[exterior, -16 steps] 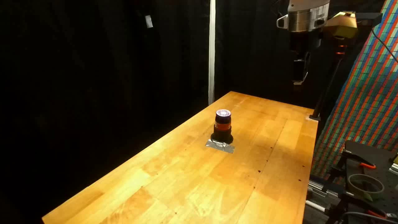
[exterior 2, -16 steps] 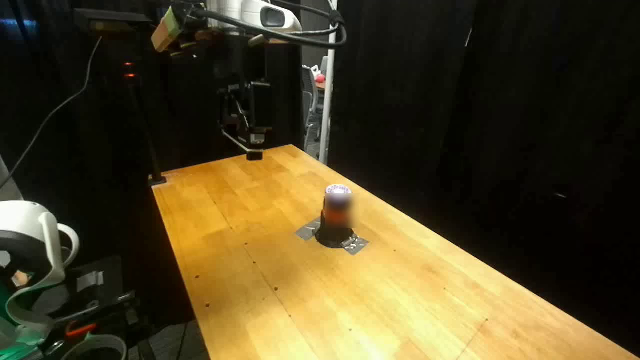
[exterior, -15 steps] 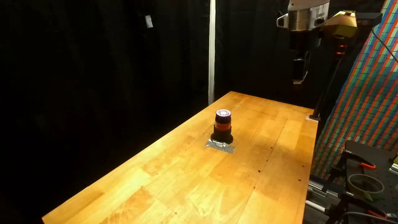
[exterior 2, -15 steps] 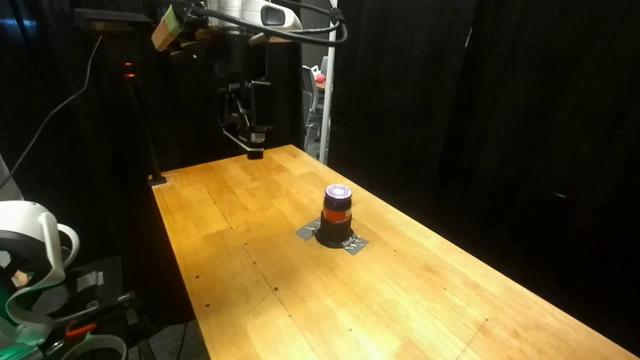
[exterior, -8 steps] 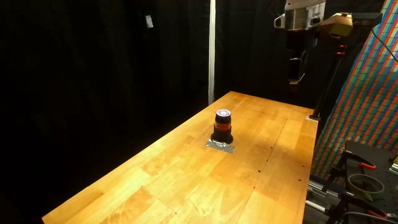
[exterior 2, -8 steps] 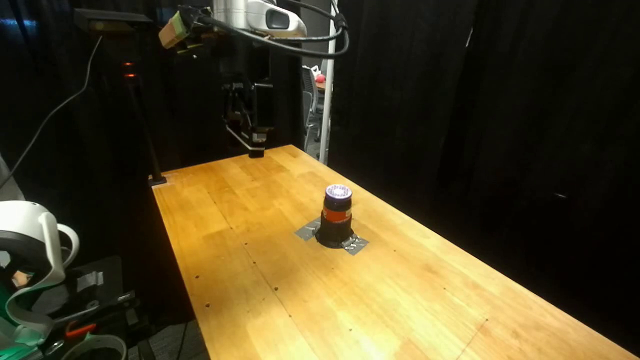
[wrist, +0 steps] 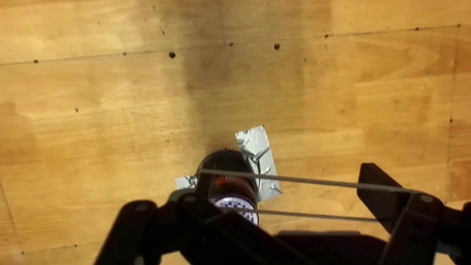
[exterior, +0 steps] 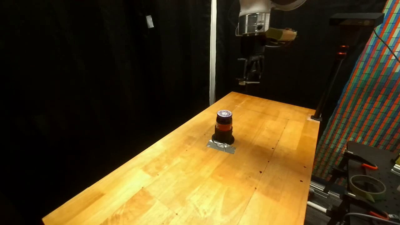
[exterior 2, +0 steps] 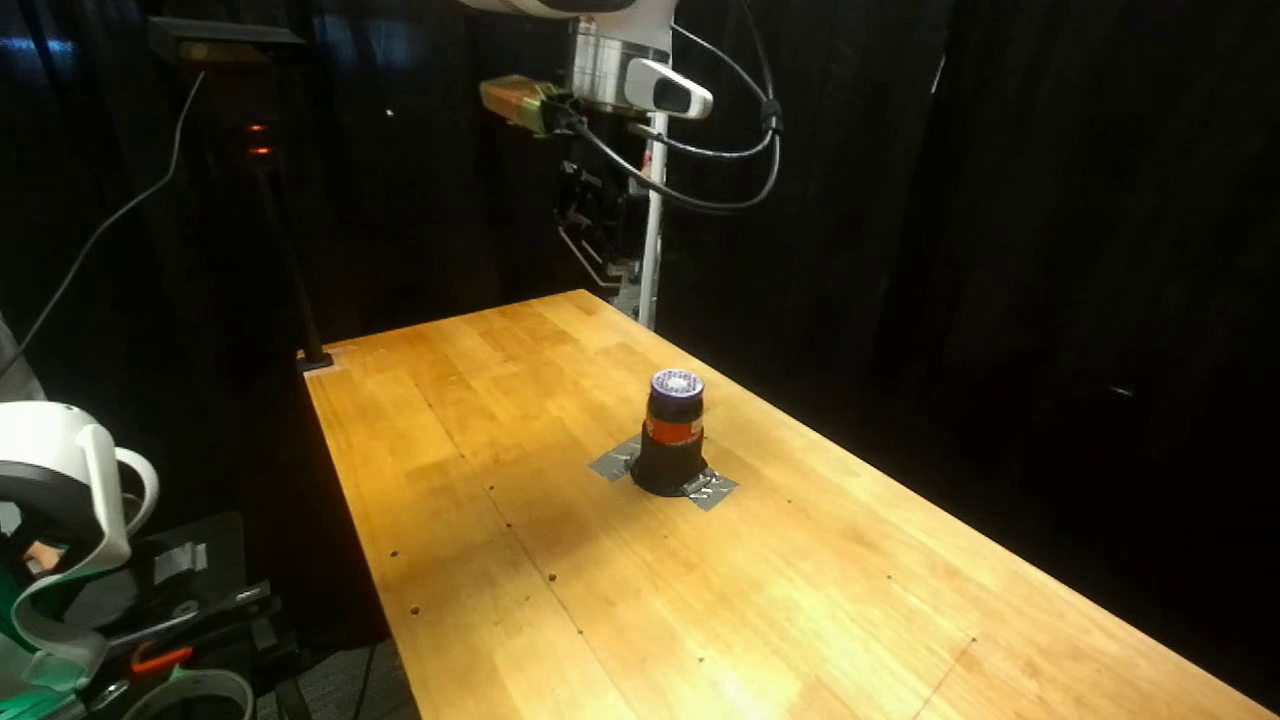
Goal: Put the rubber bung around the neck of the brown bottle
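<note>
Gripper [wrist: 287, 195] has swung nearer, jaws wide inside a rubber band [wrist: 312, 181], upright amber bottle [exterior 2: 675, 425] lower, toward its wrist-view left

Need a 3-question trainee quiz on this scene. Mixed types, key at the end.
1. Short answer: in the wrist view, where is the thin pale rubber band?

2. Pick one: what is stuck over the edge of the round black base at the foot of the small round reddish-brown bottle?
A) blue string
B) silver-grey tape
C) green putty

3. True or false: the bottle lies on its side.

Key:
1. Stretched across the open black claw.
2. B.
3. False; it stands upright.
</note>
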### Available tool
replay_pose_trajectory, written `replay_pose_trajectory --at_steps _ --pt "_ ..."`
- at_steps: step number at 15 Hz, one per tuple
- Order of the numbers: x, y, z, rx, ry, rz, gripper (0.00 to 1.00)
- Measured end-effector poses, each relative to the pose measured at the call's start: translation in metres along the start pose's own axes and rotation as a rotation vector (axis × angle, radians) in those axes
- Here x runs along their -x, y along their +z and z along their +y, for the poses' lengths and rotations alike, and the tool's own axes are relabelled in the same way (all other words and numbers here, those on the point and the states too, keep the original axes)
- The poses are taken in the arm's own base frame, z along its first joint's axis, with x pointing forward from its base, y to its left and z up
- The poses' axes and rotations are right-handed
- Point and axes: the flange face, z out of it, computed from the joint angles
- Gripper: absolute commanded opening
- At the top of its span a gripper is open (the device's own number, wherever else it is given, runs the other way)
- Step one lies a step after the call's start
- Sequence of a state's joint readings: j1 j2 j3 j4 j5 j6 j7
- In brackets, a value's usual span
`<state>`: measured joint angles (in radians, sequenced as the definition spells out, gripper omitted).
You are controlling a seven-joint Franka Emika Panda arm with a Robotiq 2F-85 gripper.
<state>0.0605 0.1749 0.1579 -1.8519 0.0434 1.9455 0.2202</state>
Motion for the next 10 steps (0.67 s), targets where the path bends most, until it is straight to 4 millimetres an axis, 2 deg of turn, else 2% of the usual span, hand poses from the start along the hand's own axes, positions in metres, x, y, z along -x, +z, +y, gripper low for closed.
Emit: replay_pose_trajectory --at_steps 3,5,10 --pt "-0.046 0.022 -0.013 -0.01 0.024 0.057 1.0" --pt "-0.069 0.04 -0.018 -0.014 0.031 0.073 1.0" --pt "-0.109 0.079 -0.012 0.077 0.05 0.087 1.0"
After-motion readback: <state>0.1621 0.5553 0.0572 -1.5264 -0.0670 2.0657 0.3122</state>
